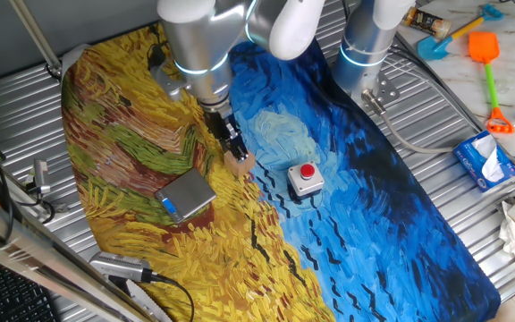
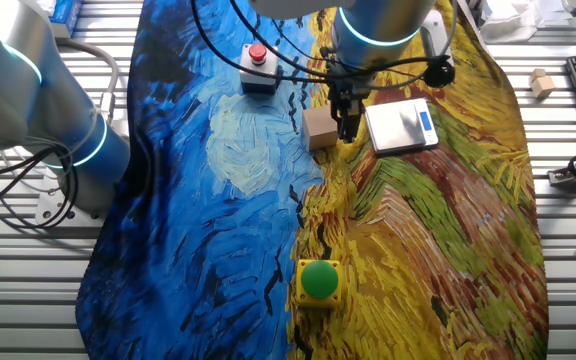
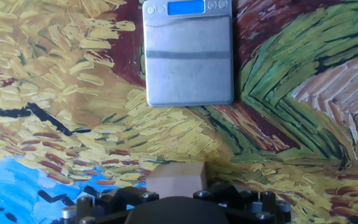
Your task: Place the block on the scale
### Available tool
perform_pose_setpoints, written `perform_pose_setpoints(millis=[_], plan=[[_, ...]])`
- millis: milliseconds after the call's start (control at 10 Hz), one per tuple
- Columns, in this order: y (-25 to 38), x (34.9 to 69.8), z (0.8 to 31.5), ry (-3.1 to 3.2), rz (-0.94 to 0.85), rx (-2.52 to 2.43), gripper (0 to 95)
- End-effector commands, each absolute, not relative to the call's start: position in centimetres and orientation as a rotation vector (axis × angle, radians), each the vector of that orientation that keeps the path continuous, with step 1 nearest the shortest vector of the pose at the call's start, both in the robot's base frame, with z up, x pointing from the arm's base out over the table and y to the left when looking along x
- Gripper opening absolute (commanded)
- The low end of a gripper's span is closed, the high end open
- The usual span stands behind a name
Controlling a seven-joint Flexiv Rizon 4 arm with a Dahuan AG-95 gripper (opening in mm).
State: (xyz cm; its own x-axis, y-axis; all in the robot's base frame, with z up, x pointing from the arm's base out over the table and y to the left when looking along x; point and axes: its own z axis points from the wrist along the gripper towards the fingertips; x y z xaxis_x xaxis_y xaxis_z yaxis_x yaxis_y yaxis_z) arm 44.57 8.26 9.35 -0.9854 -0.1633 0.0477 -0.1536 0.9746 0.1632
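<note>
The block (image 1: 243, 162) is a small tan wooden cube below my gripper's (image 1: 237, 150) fingertips, right of the scale (image 1: 186, 195). The scale is a flat grey plate with a blue strip. In the other fixed view the dark fingers (image 2: 349, 118) stand against the block's (image 2: 319, 128) right side, just left of the scale (image 2: 401, 127). In the hand view the block (image 3: 174, 177) sits centred at the bottom edge against the hand's dark housing (image 3: 176, 210), and the scale (image 3: 188, 59) lies straight ahead. The gripper is open over the block, well above the cloth. The fingertips themselves are hidden.
A grey box with a red button (image 1: 306, 179) stands right of the block. A yellow box with a green button (image 2: 318, 281) sits farther along the painted cloth (image 1: 374, 215). A second arm's base (image 1: 369, 36) stands at the cloth's edge. Toys and a tissue box (image 1: 487, 161) lie beyond the cloth.
</note>
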Motion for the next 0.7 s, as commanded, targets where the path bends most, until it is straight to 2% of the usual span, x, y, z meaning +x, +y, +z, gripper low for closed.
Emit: perform_pose_setpoints(millis=[100, 700], plan=[[8.2, 44.6, 9.2, -3.064, -0.245, 0.246, 95.0], [8.3, 44.5, 7.3, -3.071, -0.245, 0.239, 95.0]])
